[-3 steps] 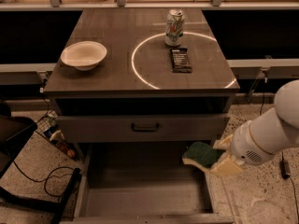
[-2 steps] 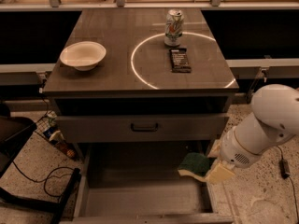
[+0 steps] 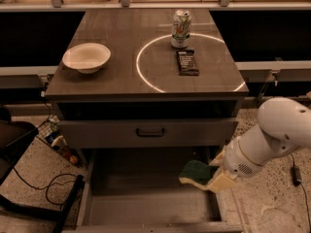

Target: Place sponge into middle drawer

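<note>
The arm (image 3: 277, 135) reaches in from the right edge of the camera view. Its thick white rounded link slopes down and to the left, ending in a round wrist beside the cabinet's right front corner. From that wrist the tool (image 3: 210, 173) points left and slightly down, and its cream fingers (image 3: 221, 182) pinch the sponge (image 3: 197, 171) by its right end, one finger under it and one above. The sponge lies roughly flat in the grip, with the dark green layer on top and a strip of yellow foam showing along its lower left edge. It hangs above the right rear part of the middle drawer (image 3: 146, 203), which is pulled out at the bottom of the view with its grey floor exposed. Whether the sponge touches the drawer floor cannot be told. Just above and behind it is the upper drawer (image 3: 97, 132), showing a grey front with a dark bar handle (image 3: 149, 131). On the bench (image 3: 121, 81), a white bowl (image 3: 86, 57) sits at the left. A drink can (image 3: 181, 29) stands upright at the back right, and a dark snack bar (image 3: 187, 62) lies just in front of the can, within a bright ring of light (image 3: 141, 74).
</note>
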Tool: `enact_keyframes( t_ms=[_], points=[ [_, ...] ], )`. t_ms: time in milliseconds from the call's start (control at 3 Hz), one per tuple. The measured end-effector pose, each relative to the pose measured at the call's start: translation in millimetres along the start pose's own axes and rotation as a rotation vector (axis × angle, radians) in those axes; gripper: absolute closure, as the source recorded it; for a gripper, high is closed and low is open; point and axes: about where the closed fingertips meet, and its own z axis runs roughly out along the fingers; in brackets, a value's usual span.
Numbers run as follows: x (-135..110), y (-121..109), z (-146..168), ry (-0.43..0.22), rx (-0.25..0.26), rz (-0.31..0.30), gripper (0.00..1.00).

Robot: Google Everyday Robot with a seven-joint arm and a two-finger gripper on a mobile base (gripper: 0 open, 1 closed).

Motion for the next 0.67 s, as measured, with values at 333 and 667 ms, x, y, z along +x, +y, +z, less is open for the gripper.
enact_keyframes(
  t_ms=[333, 667],
  points=[
    [4.4, -6.1, 58.9, -0.1, -0.062, -0.049, 1.0],
    [4.7, -11.9, 116.4, -0.163, -0.111, -0.079, 1.0]
  ],
)
